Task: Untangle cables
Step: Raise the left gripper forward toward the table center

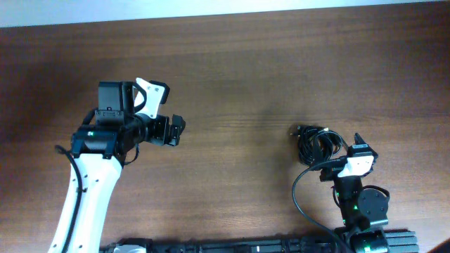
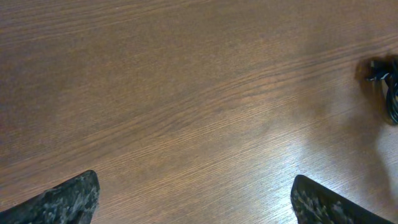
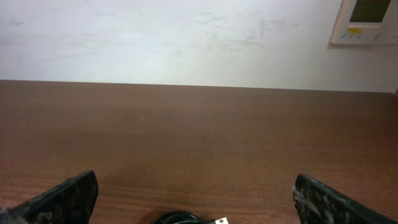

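Left end effector (image 2: 196, 190), right end effector (image 3: 196, 193) spread wide, empty — cables (image 1: 316, 144) clumped on desk (image 1: 232, 63); approach step, strand grasp required.

No text, brand or number is legible. The wall panel (image 3: 368, 22) at far right carries a small yellow label (image 3: 354, 30), too blurred to read.

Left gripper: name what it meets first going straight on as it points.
Probably the bare table: the left gripper looks down at wood. The cables sit off to the side of its line; depth is unclear.
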Available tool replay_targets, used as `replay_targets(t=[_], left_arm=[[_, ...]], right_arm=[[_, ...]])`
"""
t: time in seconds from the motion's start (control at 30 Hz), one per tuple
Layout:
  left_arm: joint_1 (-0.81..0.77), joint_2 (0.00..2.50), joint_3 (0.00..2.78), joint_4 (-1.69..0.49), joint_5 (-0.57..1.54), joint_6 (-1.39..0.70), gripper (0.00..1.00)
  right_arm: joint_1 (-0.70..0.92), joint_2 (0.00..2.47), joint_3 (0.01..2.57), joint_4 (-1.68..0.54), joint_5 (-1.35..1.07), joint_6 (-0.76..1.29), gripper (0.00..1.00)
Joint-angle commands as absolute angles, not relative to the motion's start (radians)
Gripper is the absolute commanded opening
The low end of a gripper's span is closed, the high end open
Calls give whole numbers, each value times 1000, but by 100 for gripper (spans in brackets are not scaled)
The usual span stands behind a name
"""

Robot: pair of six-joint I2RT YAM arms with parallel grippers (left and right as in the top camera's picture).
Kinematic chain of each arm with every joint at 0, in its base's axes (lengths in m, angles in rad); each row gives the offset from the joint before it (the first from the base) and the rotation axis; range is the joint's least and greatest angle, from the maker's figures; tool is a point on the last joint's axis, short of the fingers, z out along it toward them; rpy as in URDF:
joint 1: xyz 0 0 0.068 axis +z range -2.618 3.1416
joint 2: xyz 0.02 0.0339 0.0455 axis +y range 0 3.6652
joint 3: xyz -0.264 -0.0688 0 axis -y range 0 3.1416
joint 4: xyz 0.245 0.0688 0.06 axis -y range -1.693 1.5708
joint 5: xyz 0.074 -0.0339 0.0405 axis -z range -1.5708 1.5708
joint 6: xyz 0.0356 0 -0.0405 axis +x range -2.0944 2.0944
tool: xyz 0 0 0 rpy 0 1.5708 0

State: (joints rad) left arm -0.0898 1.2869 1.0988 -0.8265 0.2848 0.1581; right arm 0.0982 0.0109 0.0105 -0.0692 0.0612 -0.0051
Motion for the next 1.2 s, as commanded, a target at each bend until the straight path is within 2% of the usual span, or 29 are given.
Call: replay_targets(t=[0.0,0.43,1.03,1.07,1.17], left_arm=[[-92,1297,1113,-816,305,173,99],[-92,1466,1113,-738,363,174,99],[-155,1472,1113,-719,431,170,99],[-163,1472,1113,-717,431,170,99],[-186,1472,1113,-707,431,170,99]], right_arm=[[104,3,6,-78,56,-12,98],[104,3,6,-78,56,-12,99],[104,3,6,-75,71,-12,99],[105,3,6,-75,60,-10,99],[104,3,12,-48,-178,95,99]])
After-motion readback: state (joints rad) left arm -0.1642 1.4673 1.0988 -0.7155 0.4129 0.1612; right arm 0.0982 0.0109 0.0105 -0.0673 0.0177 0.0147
